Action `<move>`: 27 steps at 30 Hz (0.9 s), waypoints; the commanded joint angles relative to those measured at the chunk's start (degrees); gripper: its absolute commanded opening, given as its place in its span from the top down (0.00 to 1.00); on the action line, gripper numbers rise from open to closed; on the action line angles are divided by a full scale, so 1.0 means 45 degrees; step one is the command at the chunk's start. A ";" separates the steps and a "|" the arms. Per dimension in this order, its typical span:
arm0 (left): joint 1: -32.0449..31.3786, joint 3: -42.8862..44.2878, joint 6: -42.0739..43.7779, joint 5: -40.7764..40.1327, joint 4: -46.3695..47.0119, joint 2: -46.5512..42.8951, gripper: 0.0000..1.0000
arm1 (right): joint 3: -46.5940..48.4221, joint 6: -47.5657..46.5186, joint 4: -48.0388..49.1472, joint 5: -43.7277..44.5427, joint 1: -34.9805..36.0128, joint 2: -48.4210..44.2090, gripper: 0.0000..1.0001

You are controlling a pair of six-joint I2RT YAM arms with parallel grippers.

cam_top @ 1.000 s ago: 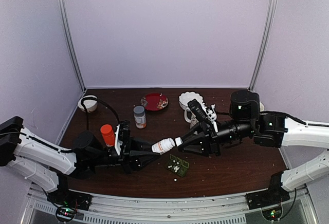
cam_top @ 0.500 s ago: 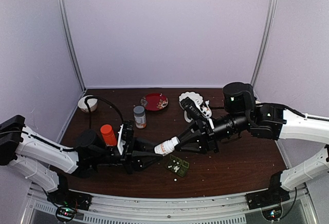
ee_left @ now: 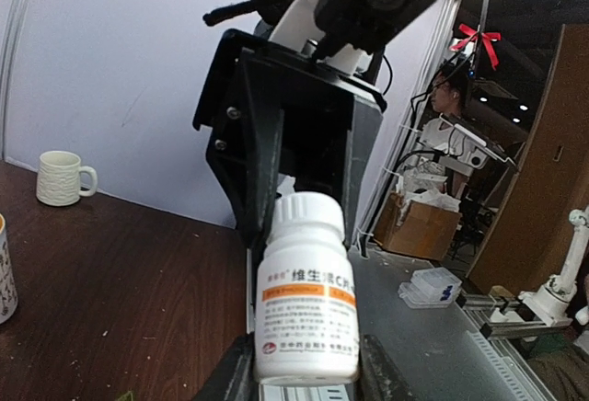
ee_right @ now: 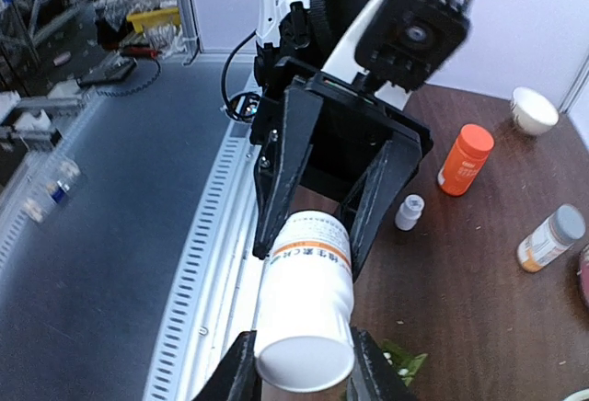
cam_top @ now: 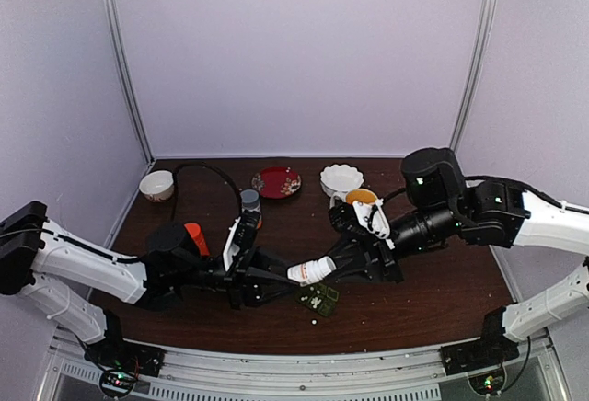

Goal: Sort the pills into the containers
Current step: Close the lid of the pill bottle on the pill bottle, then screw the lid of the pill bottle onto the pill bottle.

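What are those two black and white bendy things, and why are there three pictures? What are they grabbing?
They are two robot arms mounted on a metal frame along the front edge of a dark brown wooden table. One picture looks down from above; the other two come from a small camera on each arm's wrist. The left arm's fingers and the right arm's fingers both grip one white plastic pill bottle, above a small dark-green plastic pill box with tiny white pills in it. Further back stand a round red plate, a frilly white bowl, an orange bottle and a grey-capped bottle.
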 commanded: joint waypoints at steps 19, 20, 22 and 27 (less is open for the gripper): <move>0.0472 0.2340 -0.2658 0.1436 0.2257 0.2311 1.00 | -0.2519 -0.2468 0.2696 0.3060 0.1201 -0.1926 1.00; 0.0466 0.2392 -0.2220 0.1254 0.1594 0.2125 1.00 | -0.2317 -0.1925 0.2441 0.2904 0.1193 -0.1810 1.00; 0.0447 0.2356 -0.1162 0.0636 0.0296 0.1608 1.00 | -0.2045 -0.0998 0.2143 0.2171 0.1185 -0.1616 1.00; 0.0465 0.2997 0.2075 -0.0228 -0.3842 0.0224 1.00 | -0.1891 0.0858 0.2046 -0.0182 0.1136 -0.1349 1.00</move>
